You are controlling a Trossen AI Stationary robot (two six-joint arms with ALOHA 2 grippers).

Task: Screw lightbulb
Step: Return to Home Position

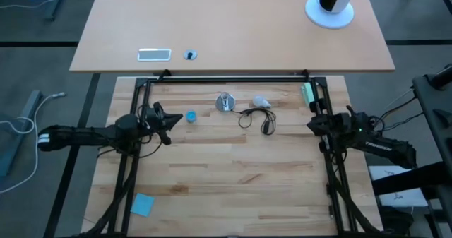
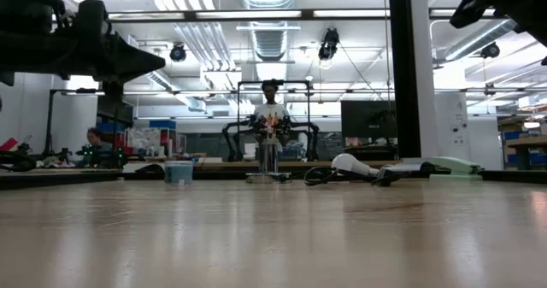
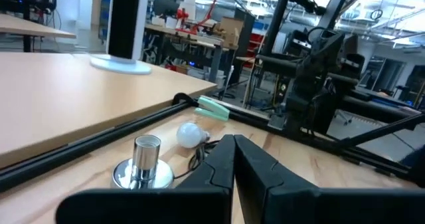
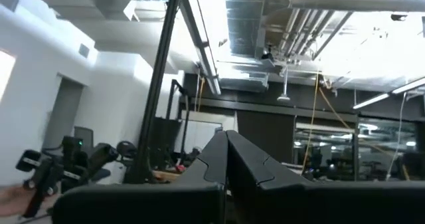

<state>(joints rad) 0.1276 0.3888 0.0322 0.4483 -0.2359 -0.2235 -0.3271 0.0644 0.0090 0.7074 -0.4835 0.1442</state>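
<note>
Lightbulb (image 1: 261,100) lies by the worktop's (image 1: 233,185) far edge; socket (image 1: 225,102) and blue cap (image 1: 191,116) sit toward the pressed-together left hand (image 1: 168,122); right hand (image 1: 311,125) likewise pressed together.

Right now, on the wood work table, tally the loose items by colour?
Blue: 2, the round cap and the square pad.
White: 1, the lightbulb.
Silver: 1, the socket.
Black: 1, the cord.
Green: 1, a small object at the far right edge.
Total: 6.
The left gripper and right gripper, both shut, hold none.
</note>
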